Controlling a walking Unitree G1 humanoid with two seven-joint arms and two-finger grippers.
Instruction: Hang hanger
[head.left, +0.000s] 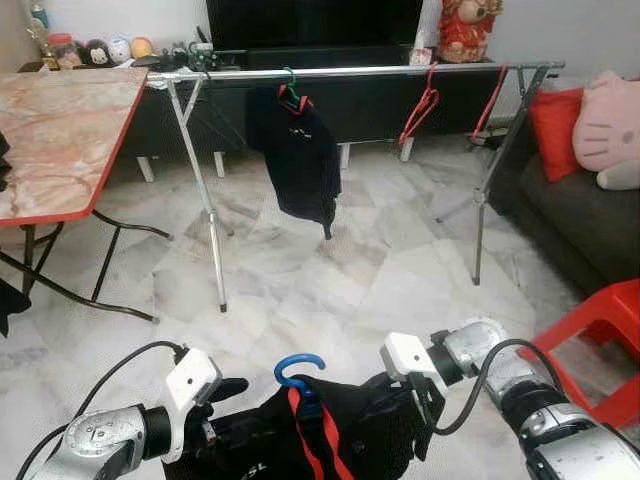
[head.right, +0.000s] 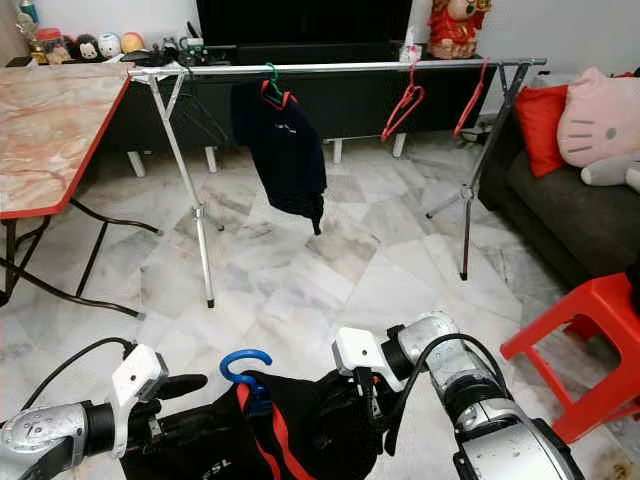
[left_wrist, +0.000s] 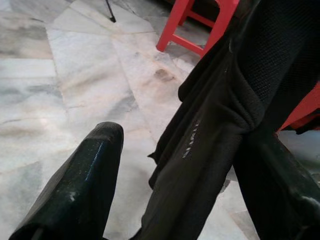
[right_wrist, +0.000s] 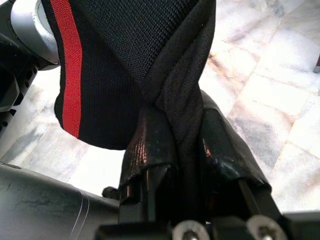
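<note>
Low in front of the robot, a black shirt (head.left: 340, 435) with a red stripe rides on a blue hanger (head.left: 298, 372); hook up, its opening turned toward the robot's right, shoulders lying left to right; right gripper (right_wrist: 175, 150) pinches a bunched fold of the shirt tight; left gripper (left_wrist: 175, 175) stands wide, fabric draped between its 2 fingers; the rack (head.left: 350, 72) stands well ahead, carrying another black shirt (head.left: 298, 160) and 2 red hangers (head.left: 420, 110).

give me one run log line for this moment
right gripper shut on black garment | left gripper open beside it | blue hanger hook up | rail ahead
</note>
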